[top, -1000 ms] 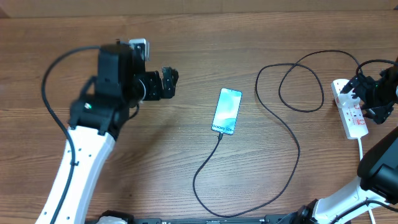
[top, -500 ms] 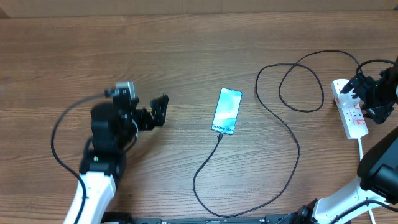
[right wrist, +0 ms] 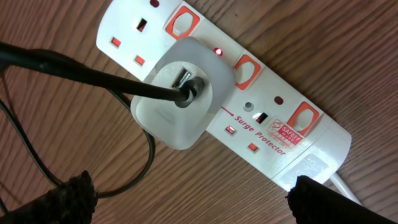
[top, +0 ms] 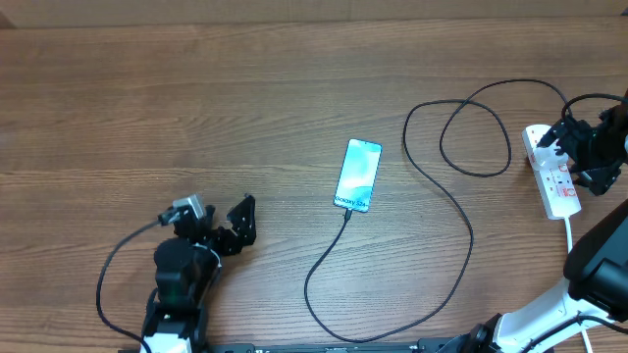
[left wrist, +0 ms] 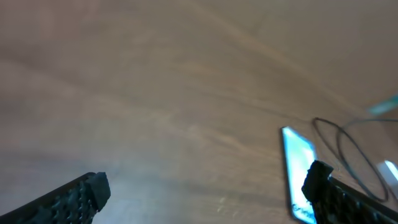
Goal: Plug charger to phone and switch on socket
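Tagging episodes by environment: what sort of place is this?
Probably a robotics lab bench rather than a home: a wood-grain table, a left arm and right arm working over it, and a phone and power strip laid out like test props.

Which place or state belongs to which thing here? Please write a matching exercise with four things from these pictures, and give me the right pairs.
Things:
1. phone
2. socket
3. left gripper
4. charger

Places or states:
A. at the far right, white with red switches
B. at the front left, open, holding nothing
C. in the middle, lying flat, screen lit
D. thin and black, running in loops from the far right to the middle

Pairs: 1-C, 2-A, 3-B, 4-D
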Controlling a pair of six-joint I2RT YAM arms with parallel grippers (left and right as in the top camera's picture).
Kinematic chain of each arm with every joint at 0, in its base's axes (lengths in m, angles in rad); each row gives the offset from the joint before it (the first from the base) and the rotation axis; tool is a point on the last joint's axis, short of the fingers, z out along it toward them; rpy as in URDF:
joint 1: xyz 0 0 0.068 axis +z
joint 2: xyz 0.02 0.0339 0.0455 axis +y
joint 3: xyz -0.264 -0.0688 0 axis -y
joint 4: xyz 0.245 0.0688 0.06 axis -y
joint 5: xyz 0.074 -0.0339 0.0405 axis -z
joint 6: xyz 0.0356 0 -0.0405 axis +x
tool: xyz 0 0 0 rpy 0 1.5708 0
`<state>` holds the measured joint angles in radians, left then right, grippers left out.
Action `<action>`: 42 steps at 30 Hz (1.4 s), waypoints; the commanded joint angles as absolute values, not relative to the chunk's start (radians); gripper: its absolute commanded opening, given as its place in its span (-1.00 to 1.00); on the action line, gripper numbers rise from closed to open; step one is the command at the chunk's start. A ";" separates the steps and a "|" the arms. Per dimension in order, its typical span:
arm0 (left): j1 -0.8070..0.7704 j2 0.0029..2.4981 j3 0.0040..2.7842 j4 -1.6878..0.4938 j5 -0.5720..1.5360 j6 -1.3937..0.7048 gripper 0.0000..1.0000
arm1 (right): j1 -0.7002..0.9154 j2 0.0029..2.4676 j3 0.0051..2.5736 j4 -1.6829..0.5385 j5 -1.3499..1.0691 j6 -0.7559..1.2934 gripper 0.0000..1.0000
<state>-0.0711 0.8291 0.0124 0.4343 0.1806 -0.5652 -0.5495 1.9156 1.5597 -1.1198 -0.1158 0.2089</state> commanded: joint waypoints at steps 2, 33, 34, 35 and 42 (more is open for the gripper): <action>-0.065 0.739 0.005 0.387 0.099 -0.620 0.99 | -0.552 1.890 1.584 -1.118 -0.114 0.208 1.00; -0.068 0.003 0.005 -0.081 0.000 -0.045 1.00 | -0.552 1.890 1.584 -1.118 -0.114 0.208 1.00; -0.068 0.003 0.005 -0.081 0.000 -0.030 0.99 | -0.552 1.890 1.584 -1.118 -0.114 0.208 1.00; -0.068 0.003 0.005 -0.081 0.000 -0.018 0.99 | -0.552 1.890 1.584 -1.118 -0.114 0.208 1.00; -0.068 0.003 0.005 -0.078 -0.004 0.034 0.99 | -0.552 1.890 1.584 -1.118 -0.114 0.208 1.00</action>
<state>-0.0711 0.0158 0.0082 -0.0765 0.0105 -0.0208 -0.5495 1.9160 1.5597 -1.1194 -0.1154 0.2089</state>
